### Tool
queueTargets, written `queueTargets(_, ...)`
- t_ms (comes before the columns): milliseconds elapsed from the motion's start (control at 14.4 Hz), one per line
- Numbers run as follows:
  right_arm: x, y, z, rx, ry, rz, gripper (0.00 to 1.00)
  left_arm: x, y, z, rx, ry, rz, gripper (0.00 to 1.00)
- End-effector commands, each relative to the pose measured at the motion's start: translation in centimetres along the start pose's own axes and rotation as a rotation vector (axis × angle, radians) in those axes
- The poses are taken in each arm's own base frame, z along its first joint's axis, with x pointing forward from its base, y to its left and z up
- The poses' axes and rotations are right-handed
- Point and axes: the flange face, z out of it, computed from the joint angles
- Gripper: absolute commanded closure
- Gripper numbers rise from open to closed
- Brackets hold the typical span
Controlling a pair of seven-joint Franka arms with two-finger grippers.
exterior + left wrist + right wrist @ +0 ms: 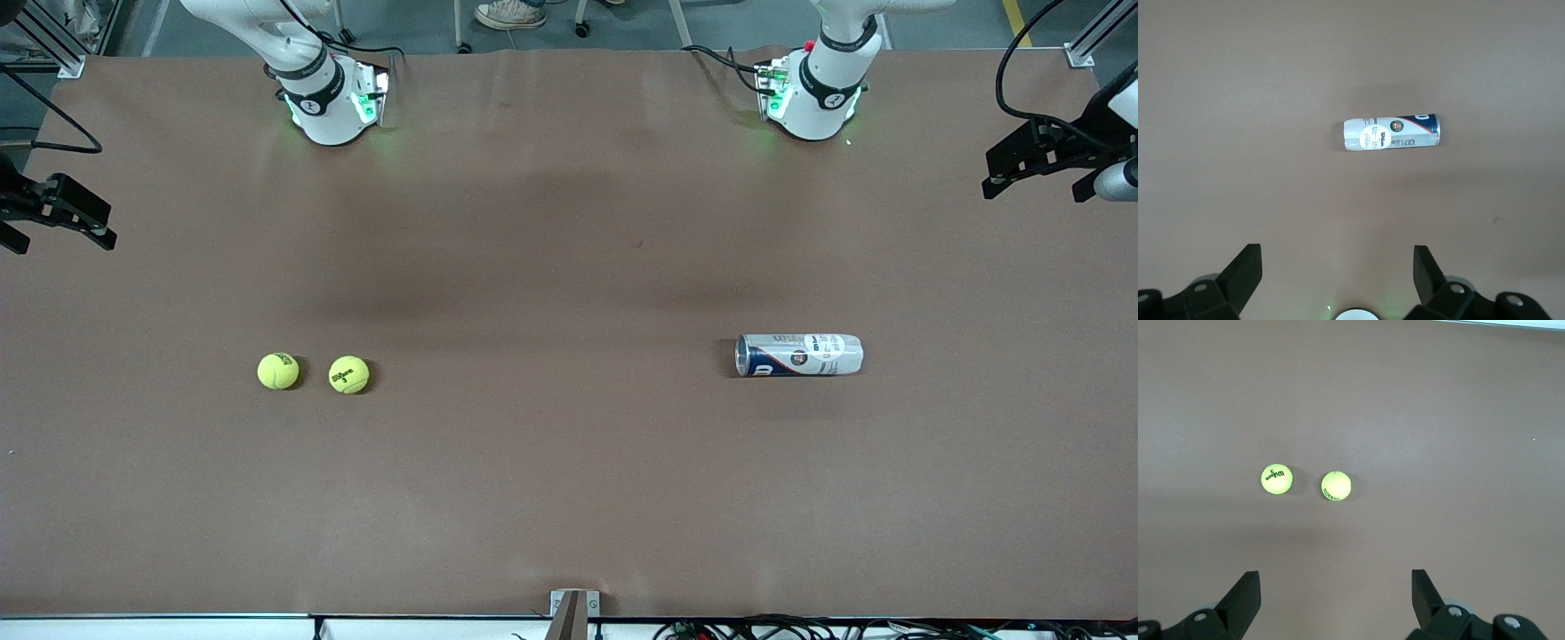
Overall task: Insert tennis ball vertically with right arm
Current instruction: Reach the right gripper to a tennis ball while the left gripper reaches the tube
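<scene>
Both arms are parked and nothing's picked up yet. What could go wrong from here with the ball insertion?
1. The can lies on its side toward the left arm's end of the table; a vertical insert probably needs it stood up first, and it may roll when touched.
2. The two tennis balls sit close together, so the open right gripper might nudge one while taking the other.
3. The open left gripper holds nothing, so the can is unsteadied.

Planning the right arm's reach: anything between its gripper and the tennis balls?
Nothing visible. The right gripper hangs open above bare table, and both tennis balls lie in the open, side by side, apart.
</scene>
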Motion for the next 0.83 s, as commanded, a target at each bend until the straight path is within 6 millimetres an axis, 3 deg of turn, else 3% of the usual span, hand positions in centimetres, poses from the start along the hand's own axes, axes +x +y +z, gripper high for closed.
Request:
queueTargets(0, -0.4, -0.2, 0.2, 0.015, 0.002, 0.007, 0.00, -0.1, 0.1, -0.6, 0.003, -0.002, -0.012, 0.00)
queueTargets(278, -0.5, -0.2, 0.5, 0.016, -0.004, 0.006, 0.00, 0.1, 0.2, -0.7, -0.003, 0.010, -0.015, 0.00)
queueTargets(416, -0.6, -0.3, 1.6, 0.018, -0.024, 0.004, 0.00, 0.4, 0.5, -0.6, -0.026, 0.021, -0.039, 0.00)
queueTargets(625, -0.8, -1.5, 5.8, 0.026, -0.076, -0.014, 0.00, 0.9, 0.6, 0.3, -0.033, 0.012, -0.142, 0.00)
queueTargets(763, -1.0, -2.7, 10.6, 0.030, -0.093, -0.034, 0.00, 1.2, 0.9, 2.3, -0.018, -0.022, -0.231, 0.00)
